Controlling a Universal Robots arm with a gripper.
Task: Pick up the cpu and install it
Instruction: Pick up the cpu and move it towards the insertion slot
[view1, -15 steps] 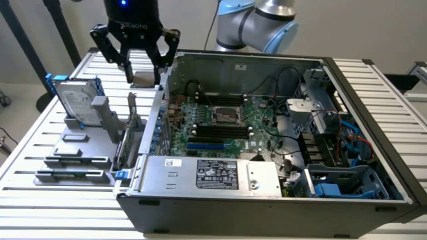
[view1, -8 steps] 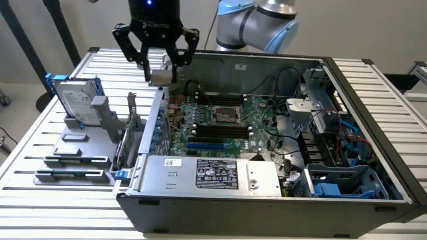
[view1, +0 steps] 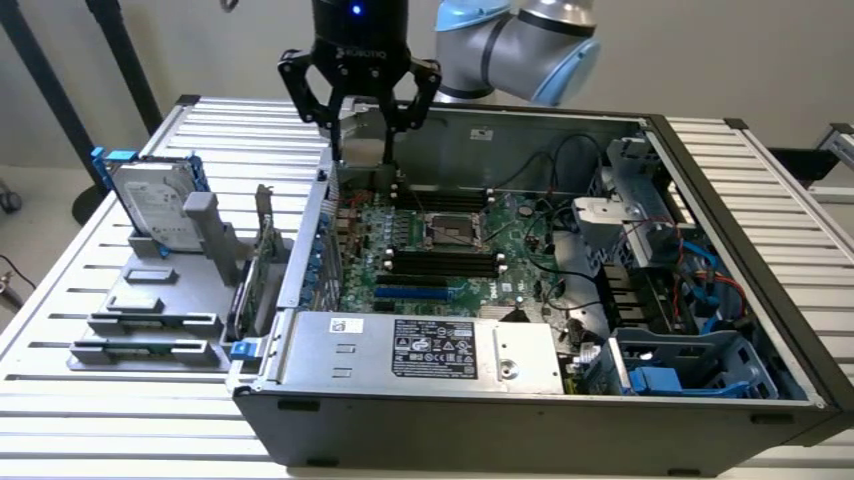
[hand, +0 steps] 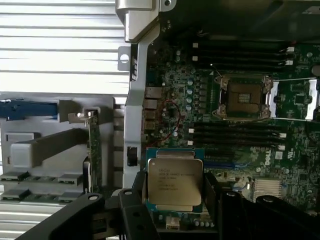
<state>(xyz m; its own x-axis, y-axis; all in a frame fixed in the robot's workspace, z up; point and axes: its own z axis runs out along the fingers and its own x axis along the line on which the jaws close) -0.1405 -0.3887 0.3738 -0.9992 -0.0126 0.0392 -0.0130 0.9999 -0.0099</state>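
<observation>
Clearly our claw (hand: 174, 194) is clamped on the cpu (hand: 174, 176) by two opposite edges, holding it over the motherboard (hand: 176, 85), apart from the open socket (hand: 245, 97). We judge it light, stiff and fragile underneath, so edge grips suit it. Its printing is unreadable; the board reads DELL.

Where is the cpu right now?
In the wrist view the cpu is held between the fingers of the gripper, over the motherboard beside the case wall, apart from the open socket.
</observation>
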